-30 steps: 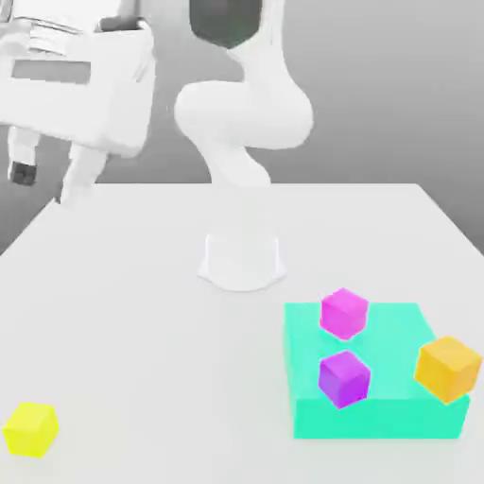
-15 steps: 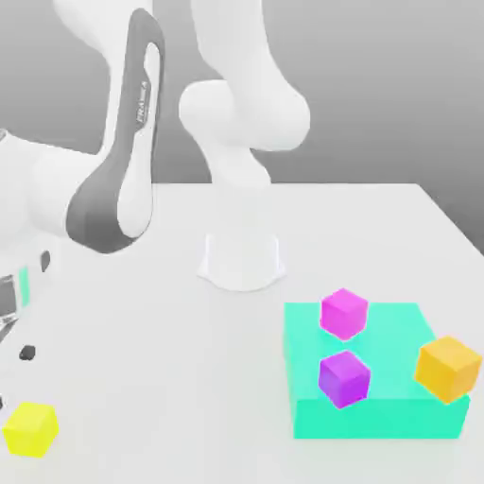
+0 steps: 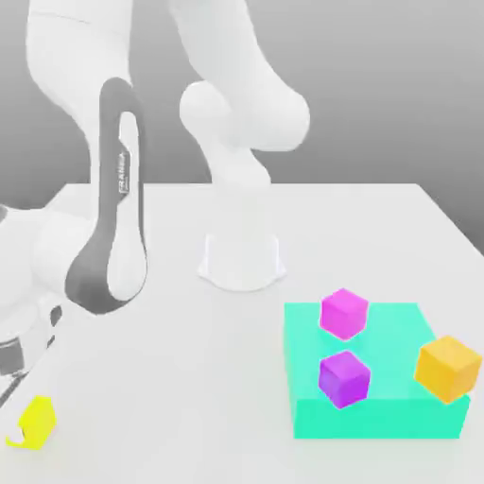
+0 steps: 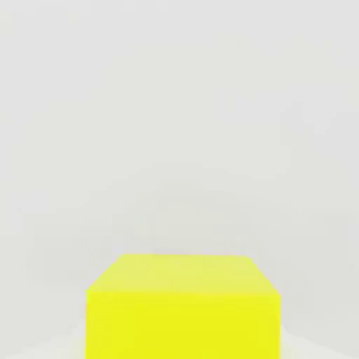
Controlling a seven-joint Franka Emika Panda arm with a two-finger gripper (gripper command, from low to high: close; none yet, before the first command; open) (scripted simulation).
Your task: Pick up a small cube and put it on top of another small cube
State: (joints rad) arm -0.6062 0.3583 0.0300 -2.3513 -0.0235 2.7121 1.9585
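Observation:
A small yellow cube (image 3: pixel 40 416) is just above the white table near the front of the exterior view's left. My gripper (image 3: pixel 26 423) has come down onto it, and a pale finger covers the cube's left side. The jaws are shut on the cube, which is slightly off the table. The hand view has the yellow cube (image 4: pixel 182 308) very close against the bare table. A magenta cube (image 3: pixel 343 313) and a purple cube (image 3: pixel 343 378) sit on a teal block (image 3: pixel 397 416) at the exterior view's right. An orange cube (image 3: pixel 447 368) sits at that block's right edge.
The arm's white base (image 3: pixel 242 260) stands at the middle back of the table (image 3: pixel 170 378). My forearm, grey and white, slants down over the table's left side. The teal block rises above the table surface.
The arm swung down from high at the left to the yellow cube. The jaws closed around the cube, and a finger now hides part of it.

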